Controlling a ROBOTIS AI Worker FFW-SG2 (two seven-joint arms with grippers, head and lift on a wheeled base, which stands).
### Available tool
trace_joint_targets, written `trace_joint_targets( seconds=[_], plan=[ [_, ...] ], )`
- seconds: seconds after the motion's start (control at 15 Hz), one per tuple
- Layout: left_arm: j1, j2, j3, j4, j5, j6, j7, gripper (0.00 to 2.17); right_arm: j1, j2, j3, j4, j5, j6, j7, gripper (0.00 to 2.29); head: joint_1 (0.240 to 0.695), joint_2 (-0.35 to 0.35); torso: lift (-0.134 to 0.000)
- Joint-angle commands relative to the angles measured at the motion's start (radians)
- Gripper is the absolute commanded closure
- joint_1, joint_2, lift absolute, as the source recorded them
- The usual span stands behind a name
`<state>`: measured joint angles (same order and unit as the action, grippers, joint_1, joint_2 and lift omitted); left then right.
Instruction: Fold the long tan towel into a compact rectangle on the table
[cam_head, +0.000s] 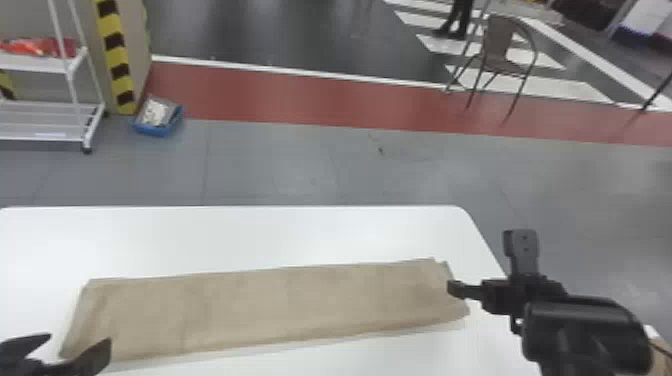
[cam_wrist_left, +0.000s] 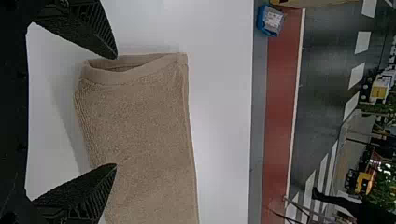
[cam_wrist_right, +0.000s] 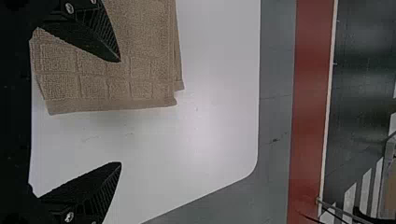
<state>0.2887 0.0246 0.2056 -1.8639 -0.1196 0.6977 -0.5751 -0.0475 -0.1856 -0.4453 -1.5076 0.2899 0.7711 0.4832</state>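
The tan towel (cam_head: 270, 305) lies flat as a long strip across the table. At its left end, near the bottom edge, my left gripper (cam_head: 62, 345) stands open. In the left wrist view the left gripper (cam_wrist_left: 116, 112) has its fingers apart over the towel's end (cam_wrist_left: 140, 107), where the layered edge gapes a little. My right gripper (cam_head: 485, 265) is open at the towel's right end. The right wrist view has the right gripper (cam_wrist_right: 121, 112) with one finger over the towel (cam_wrist_right: 107, 84) and the other over bare table past its hem.
The white table (cam_head: 240, 235) has a strip of bare top beyond the towel and a rounded far right corner. On the floor behind are a blue bin (cam_head: 159, 117), a white rack (cam_head: 45, 137) and a chair (cam_head: 502, 60).
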Motion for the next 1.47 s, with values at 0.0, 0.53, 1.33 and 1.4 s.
trace_joint_targets(
  seconds=[0.0,0.53,1.33,1.4],
  plan=[
    [-0.025,0.0,-0.012,0.015,0.0,0.013,0.004,0.06,0.003,0.0,-0.004,0.0,0.0,-0.002,0.002,0.1,0.695,-0.296,0.0],
    [-0.218,0.009,0.041,0.2,0.011,0.253,-0.009,0.14,0.005,-0.002,-0.003,0.003,0.0,-0.005,0.003,0.1,0.695,-0.293,0.0],
    [-0.411,0.032,0.047,0.476,-0.031,0.308,-0.02,0.81,0.003,-0.003,-0.009,0.01,-0.002,-0.014,0.003,0.1,0.695,-0.277,0.0],
    [-0.413,0.035,0.047,0.48,-0.029,0.308,-0.028,1.34,0.001,-0.003,-0.009,0.013,-0.003,-0.017,0.003,0.1,0.695,-0.276,0.0]
  ],
)
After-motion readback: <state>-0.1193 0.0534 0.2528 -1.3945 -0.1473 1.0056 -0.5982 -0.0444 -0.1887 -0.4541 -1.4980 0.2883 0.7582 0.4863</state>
